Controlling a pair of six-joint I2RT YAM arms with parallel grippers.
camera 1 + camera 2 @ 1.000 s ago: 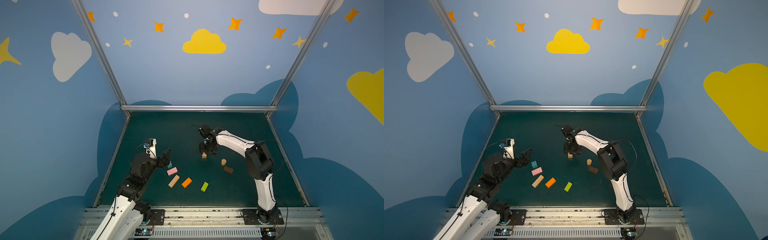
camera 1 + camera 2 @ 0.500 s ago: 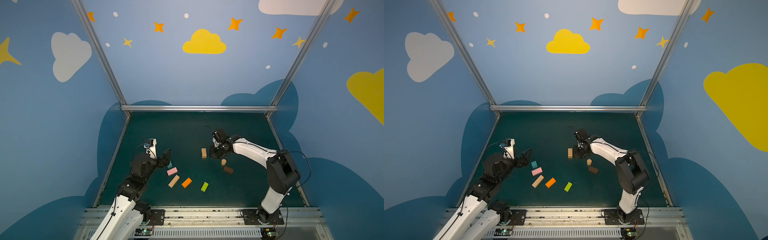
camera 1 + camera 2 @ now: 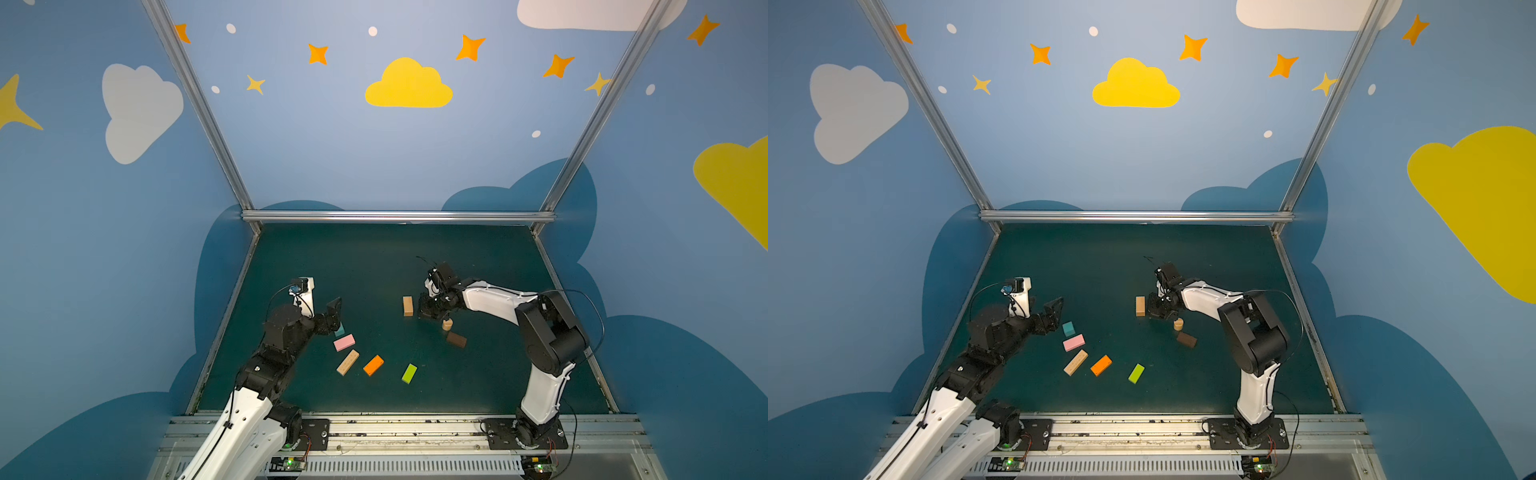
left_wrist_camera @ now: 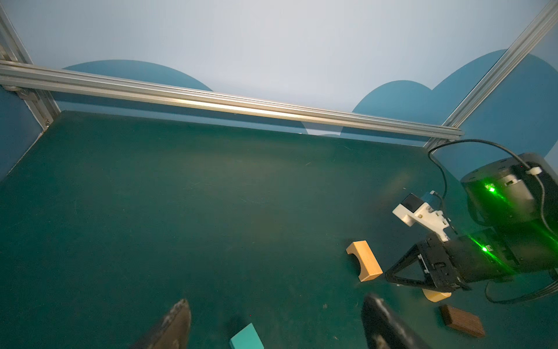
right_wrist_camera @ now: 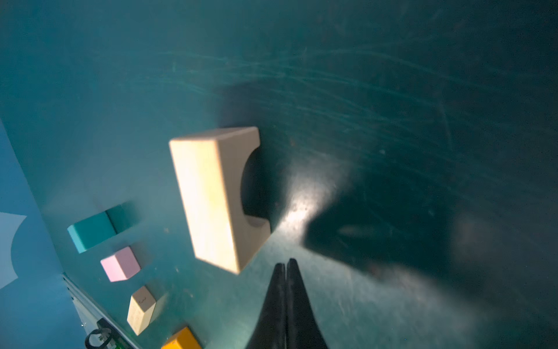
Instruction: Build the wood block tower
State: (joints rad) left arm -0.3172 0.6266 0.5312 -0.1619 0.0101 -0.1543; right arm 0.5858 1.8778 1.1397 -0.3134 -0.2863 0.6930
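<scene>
Plainly, the tan arch is found just beside the right end effector, which is closed and empty; the arch's long axis is laid front to back.

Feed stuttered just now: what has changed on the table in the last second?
The right gripper drew back from the tan arch toward the right and shut empty beside it; the arch lies free. The left gripper, open, and the other blocks stayed put.

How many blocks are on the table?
8. Arch, cylinder, brown brick beside the right gripper; teal cube, pink brick, plank, orange brick, lime brick strung toward the front.
</scene>
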